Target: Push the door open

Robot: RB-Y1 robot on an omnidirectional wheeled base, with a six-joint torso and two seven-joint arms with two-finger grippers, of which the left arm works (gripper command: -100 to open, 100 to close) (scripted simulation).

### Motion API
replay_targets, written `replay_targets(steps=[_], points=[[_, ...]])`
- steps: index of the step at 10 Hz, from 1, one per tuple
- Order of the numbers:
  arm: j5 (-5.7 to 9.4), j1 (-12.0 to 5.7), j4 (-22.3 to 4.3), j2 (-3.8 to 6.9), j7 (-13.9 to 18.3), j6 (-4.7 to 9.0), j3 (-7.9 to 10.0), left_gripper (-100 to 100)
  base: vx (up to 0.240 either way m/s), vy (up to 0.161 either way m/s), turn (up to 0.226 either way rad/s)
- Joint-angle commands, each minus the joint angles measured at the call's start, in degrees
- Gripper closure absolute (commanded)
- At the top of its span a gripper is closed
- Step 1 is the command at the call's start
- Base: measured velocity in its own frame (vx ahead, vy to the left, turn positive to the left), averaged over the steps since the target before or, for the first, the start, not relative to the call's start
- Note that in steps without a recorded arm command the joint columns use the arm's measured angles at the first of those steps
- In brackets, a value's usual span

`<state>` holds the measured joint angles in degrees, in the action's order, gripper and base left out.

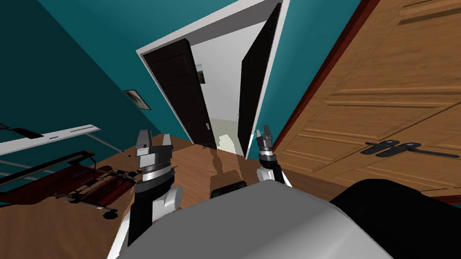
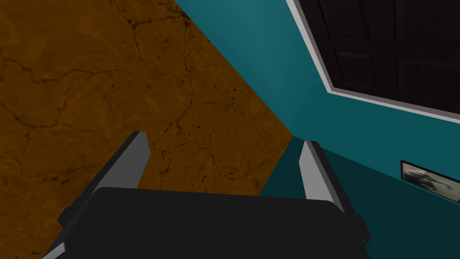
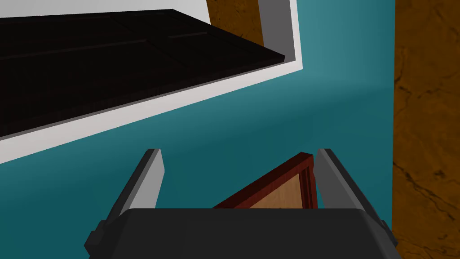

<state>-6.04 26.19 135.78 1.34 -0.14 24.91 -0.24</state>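
Left gripper (image 1: 154,141) and right gripper (image 1: 263,132) spread wide, empty. Dark double door (image 1: 182,95) ajar at twelve o'clock; brown panelled door (image 1: 410,75) at three, picture (image 1: 136,99) at eleven.

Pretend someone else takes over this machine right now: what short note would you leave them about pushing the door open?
left tool: open, empty, raised ahead of the chest.
right tool: open, empty, also raised.
black double door, straight ahead in its white frame: both leaves ajar with a bright gap between; neither tool touches them.
wooden door close on the right.
Done: facing the doorway.
Left: drive up and push a leaf wider.
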Motion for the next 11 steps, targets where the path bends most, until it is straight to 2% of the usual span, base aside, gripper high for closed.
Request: replay_targets(steps=[1, 4, 5, 11], points=[[-0.01, -0.7, -1.9, 0.37, 0.2, 0.42, -0.36, -100, 0.071, 0.02, -0.014], [-0.03, -1.72, -4.8, 0.84, 0.6, 1.04, -0.88, -100, 0.122, 0.05, -0.011], [-0.04, -2.4, -6.7, 1.1, 0.8, 1.45, -1.23, -100, 0.143, 0.038, -0.016], [-0.08, -4.86, -13.5, 1.94, 1.6, 2.94, -2.48, -100, 0.092, 0.037, -0.011]])
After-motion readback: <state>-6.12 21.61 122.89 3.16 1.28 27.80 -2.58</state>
